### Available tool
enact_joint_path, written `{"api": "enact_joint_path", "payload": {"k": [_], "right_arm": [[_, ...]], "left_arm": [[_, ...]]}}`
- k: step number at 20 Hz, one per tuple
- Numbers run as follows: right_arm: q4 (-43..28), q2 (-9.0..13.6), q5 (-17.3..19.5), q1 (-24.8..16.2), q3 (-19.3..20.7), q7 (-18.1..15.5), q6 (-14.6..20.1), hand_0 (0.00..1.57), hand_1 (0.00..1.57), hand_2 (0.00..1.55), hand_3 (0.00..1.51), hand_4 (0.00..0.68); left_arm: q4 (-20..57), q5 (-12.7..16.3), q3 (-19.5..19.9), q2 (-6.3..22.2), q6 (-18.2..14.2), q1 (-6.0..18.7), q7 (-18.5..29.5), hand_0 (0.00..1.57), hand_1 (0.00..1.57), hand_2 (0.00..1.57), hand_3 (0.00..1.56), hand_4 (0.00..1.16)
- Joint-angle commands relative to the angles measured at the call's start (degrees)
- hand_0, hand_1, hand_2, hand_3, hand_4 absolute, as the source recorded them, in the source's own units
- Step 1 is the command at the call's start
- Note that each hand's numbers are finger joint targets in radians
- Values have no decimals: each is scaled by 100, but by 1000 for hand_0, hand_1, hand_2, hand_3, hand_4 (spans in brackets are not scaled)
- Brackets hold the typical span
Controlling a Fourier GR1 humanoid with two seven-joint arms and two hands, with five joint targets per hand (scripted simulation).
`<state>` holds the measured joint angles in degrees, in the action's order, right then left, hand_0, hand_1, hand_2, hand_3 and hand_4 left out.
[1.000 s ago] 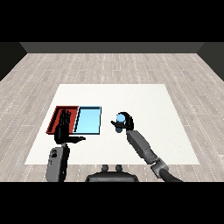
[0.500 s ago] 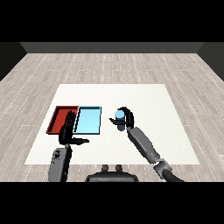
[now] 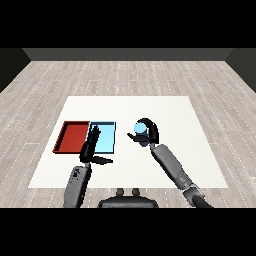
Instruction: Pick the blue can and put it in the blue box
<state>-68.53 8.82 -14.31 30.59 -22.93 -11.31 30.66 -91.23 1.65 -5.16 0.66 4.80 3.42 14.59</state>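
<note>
The blue can (image 3: pixel 140 132) stands upright a little right of the light blue tray (image 3: pixel 107 136), and my right hand (image 3: pixel 149 132) is curled round it from the right side. Whether the can rests on the table or hangs just above it I cannot tell. The light blue tray lies left of centre with nothing visible in it. My left hand (image 3: pixel 91 148) is held up over the seam between the two trays, fingers straight and thumb pointing right, holding nothing.
A red tray (image 3: pixel 73 137) lies flush against the left side of the blue tray. The white table (image 3: pixel 165 110) stretches wide behind and to the right of the can. Grey plank floor surrounds the table.
My right hand with the can has shifted slightly right, away from the blue tray. The left hand has drifted slightly right, from over the red tray toward the trays' seam.
</note>
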Motion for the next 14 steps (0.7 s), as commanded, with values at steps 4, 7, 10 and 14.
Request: {"api": "enact_joint_path", "payload": {"k": [4, 7, 10, 14], "right_arm": [[-1326, 397, 616, -662, 228, 721, -260, 1418, 1418, 1445, 1407, 622], [-890, -24, 875, -524, 232, 462, -400, 1419, 1419, 1447, 1404, 616], [-882, -88, 1126, -251, 329, 914, -358, 1438, 1438, 1451, 1401, 609], [-1154, -275, 1428, -475, 241, 852, -511, 1450, 1450, 1454, 1398, 612]], "left_arm": [[312, -45, -298, -65, -283, 219, -56, 0, 0, 0, 0, 0], [757, 206, -409, -65, -289, 537, 132, 0, 0, 0, 0, 0], [416, 258, -936, -66, -576, 166, -144, 0, 0, 0, 0, 0], [606, 518, -822, -66, -506, 599, -500, 0, 0, 0, 0, 0]]}}
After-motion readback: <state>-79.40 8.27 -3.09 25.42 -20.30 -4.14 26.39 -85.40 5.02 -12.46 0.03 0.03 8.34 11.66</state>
